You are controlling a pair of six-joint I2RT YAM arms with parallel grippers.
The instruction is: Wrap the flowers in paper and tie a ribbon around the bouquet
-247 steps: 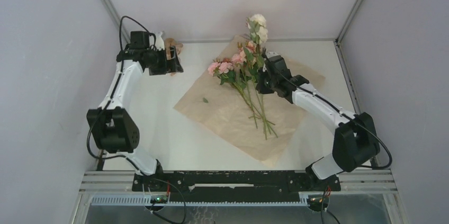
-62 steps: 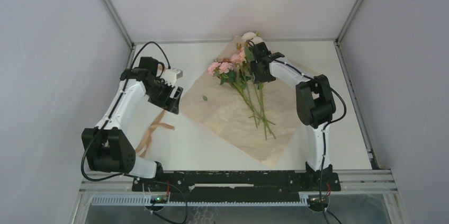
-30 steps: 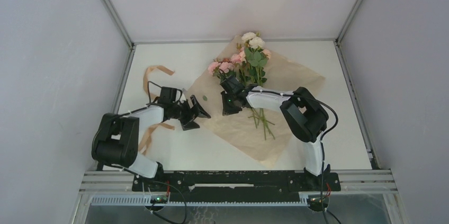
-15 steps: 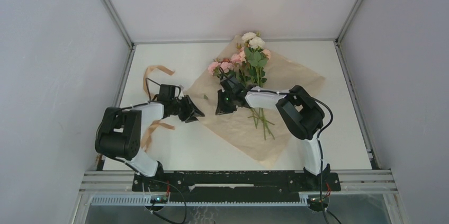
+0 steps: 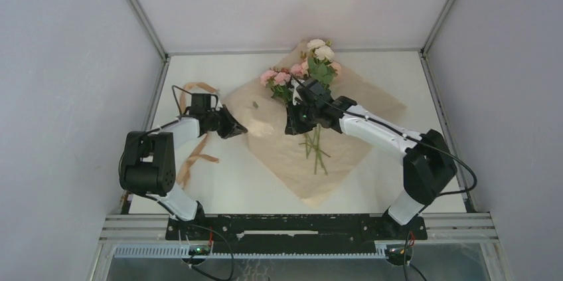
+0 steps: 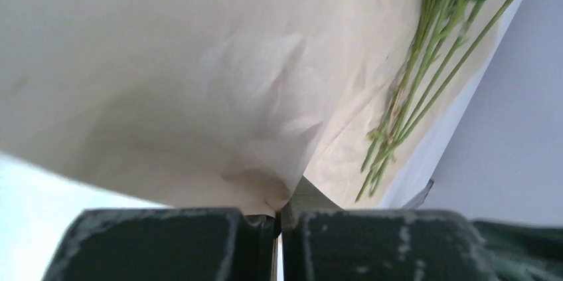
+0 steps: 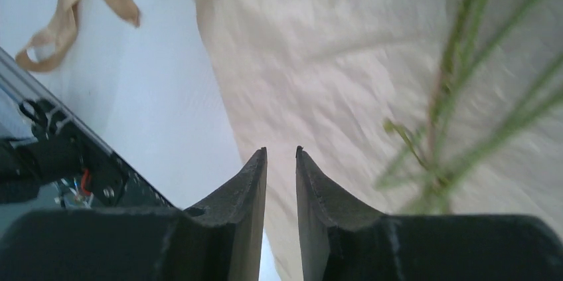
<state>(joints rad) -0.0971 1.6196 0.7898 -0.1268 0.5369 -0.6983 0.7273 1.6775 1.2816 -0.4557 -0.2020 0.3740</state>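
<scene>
**Left corner of paper clamped; first fold not begun**

1. Change of state. A second ago the left gripper point(image 5: 234, 128) stood wide open at the left corner of the paper point(image 5: 345, 155). It is now closed on that corner. In the left wrist view the paper's edge runs down into the seam between the two fingers point(image 6: 166, 241), which meet with no gap. The corner has come off the table point(image 5: 219, 188) and catches the light.

2. Meaning. I judge the grasp step complete. The wrap itself is not started. The next move is probably to let go of this corner.

3. Flowers point(image 5: 312, 62). They lie on the middle of the sheet, blooms at the far corner and stems pointing near. The stems have shifted slightly to the left.

4. Ribbon point(image 5: 192, 155). It lies loose on the table left of the paper, under the left forearm, untouched.

5. Left arm. It sits low, forearm stretched rightward along the table.

6. Right arm. It has unfolded and now reaches diagonally from near right to the centre. The right gripper point(image 5: 292, 121) hangs over the paper just beside the stems. Its fingers point(image 7: 255, 181) stand slightly apart with nothing between them.
</scene>
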